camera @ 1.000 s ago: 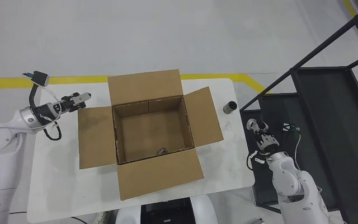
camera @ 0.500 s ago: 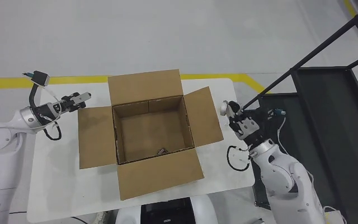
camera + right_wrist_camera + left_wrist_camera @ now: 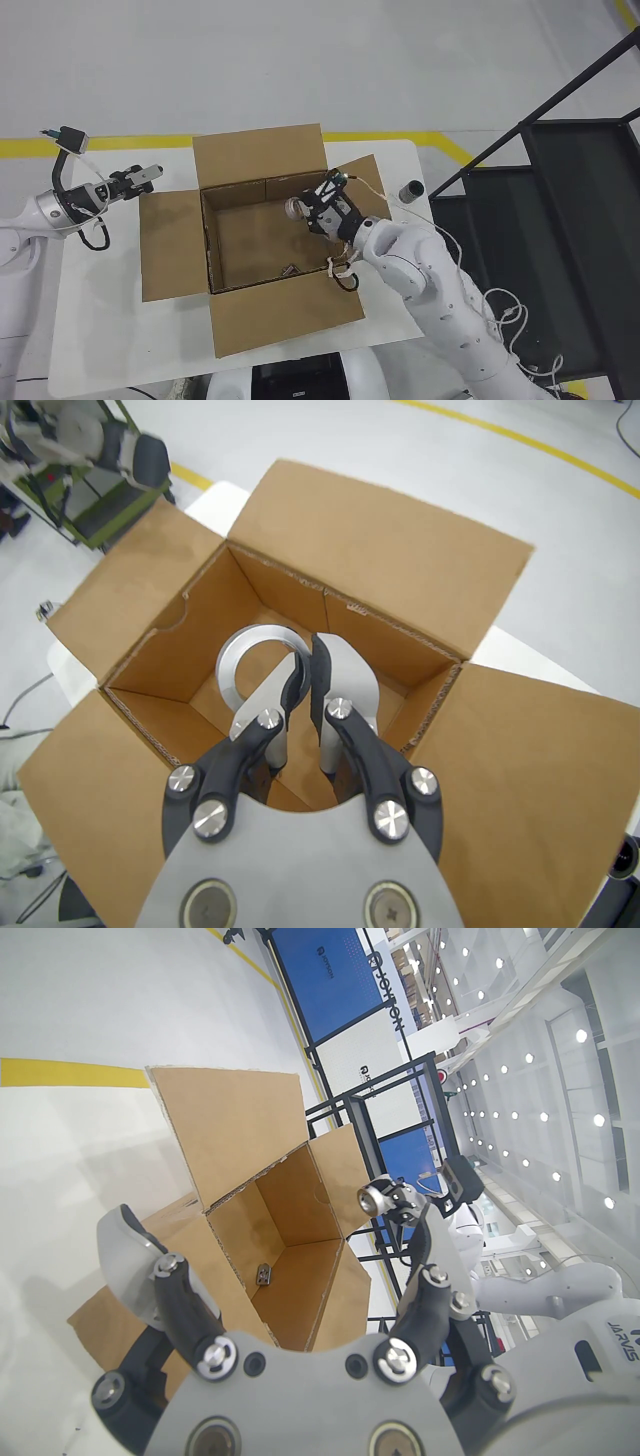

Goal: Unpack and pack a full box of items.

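Box [image 3: 260, 155] stands open in the middle of the table [image 3: 100, 310], with all four flaps folded outward. My right gripper [image 3: 307, 655] hangs over the box near its far right corner. Its fingers are clamped together on the wall of a metal ring [image 3: 225, 660]. The ring is in the air above the box floor, and I see no cardboard touching it. A small metal bracket [image 3: 291, 269] lies on the floor of the box, close to the near wall and well apart from the ring. My left gripper [image 3: 150, 175] sits off the box's left side, near the far corner of the left flap. Its fingers are spread wide apart with nothing between them. A short dark cylinder [image 3: 410, 190] stands upright on the table to the right of the right flap, near the table's right edge and apart from the cardboard.
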You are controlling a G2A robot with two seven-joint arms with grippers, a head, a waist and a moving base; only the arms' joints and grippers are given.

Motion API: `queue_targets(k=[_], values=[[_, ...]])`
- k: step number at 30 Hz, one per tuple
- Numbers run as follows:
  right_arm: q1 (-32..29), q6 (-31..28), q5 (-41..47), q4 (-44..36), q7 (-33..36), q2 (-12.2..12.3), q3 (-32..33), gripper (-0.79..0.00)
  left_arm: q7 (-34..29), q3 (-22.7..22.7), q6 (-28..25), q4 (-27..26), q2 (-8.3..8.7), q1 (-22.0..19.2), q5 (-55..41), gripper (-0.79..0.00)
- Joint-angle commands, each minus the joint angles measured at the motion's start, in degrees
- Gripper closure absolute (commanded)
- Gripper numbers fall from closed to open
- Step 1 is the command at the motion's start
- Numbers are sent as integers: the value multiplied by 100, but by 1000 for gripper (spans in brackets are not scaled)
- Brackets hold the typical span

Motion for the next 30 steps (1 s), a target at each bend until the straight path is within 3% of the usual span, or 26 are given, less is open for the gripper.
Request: queue_targets(k=[1, 8, 18, 29, 30], values=[[315, 70, -270, 308, 236, -36, -281, 0, 0, 0, 0, 0, 0, 0, 0, -785], [917, 189, -1070, 1022, 854, -167, -1122, 0, 0, 0, 0, 0, 0, 0, 0, -785], [1613, 587, -1465, 1905, 922, -457, -1948, 0, 0, 0, 0, 0, 0, 0, 0, -785], [2063, 605, -1738, 2532, 905, -782, -2678, 0, 0, 0, 0, 0, 0, 0, 0, -785], [2075, 602, -1714, 2570, 895, -804, -2702, -71, 0, 0, 0, 0, 0, 0, 0, -785]])
